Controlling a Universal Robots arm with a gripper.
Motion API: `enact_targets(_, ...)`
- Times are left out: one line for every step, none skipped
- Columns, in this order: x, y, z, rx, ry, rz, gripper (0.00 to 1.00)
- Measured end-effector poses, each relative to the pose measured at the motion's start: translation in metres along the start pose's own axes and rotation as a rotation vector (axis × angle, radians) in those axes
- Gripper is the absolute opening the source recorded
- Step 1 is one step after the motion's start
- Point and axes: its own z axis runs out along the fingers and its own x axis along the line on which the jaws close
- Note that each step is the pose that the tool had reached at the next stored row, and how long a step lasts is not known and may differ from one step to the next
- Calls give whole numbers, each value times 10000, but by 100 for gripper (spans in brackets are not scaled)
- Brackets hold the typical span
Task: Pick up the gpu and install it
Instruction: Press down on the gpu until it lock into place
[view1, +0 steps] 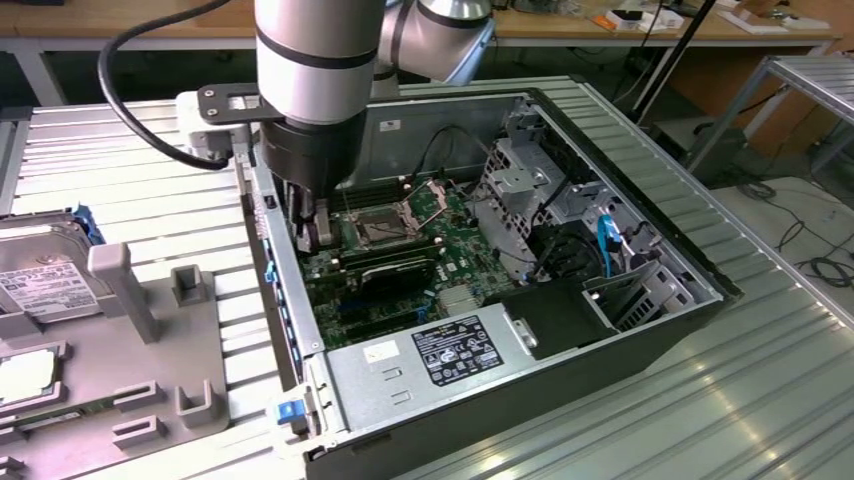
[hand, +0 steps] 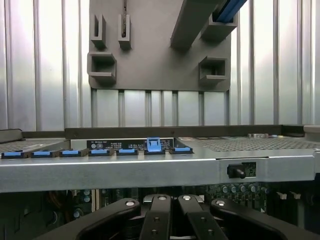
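Install step: the clenched gripper (view1: 310, 232) sits low inside the case (view1: 627, 180), close to the case wall and away from the gpu (view1: 395, 272).

My arm's body (view1: 314, 90) hides the case wall behind it, the hard drive (view1: 40, 275) runs off the exterior view's left edge, and I can't read the power supply label (view1: 454, 350).

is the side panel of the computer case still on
No, the computer case lies open, with its motherboard exposed in the exterior view.
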Motion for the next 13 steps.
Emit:
enact_targets(12,-1,15,3,-3,1,11)
enact_targets(22,-1,25,-1,2,2,11)
enact_targets(24,0,32,-1,2,1,11)
enact_targets(26,1,37,-1,3,1,11)
enact_targets(27,0,43,1,1,1,11)
enact_targets(31,4,50,3,0,-1,11)
enact_targets(31,23,54,0,2,1,11)
enact_targets(32,27,57,1,0,0,11)
enact_targets(32,35,59,0,1,2,11)
enact_targets(32,39,61,-1,3,0,11)
enact_targets(32,44,64,2,-1,6,11)
enact_targets(30,47,64,2,-1,14,11)
enact_targets(29,49,64,2,-1,22,11)
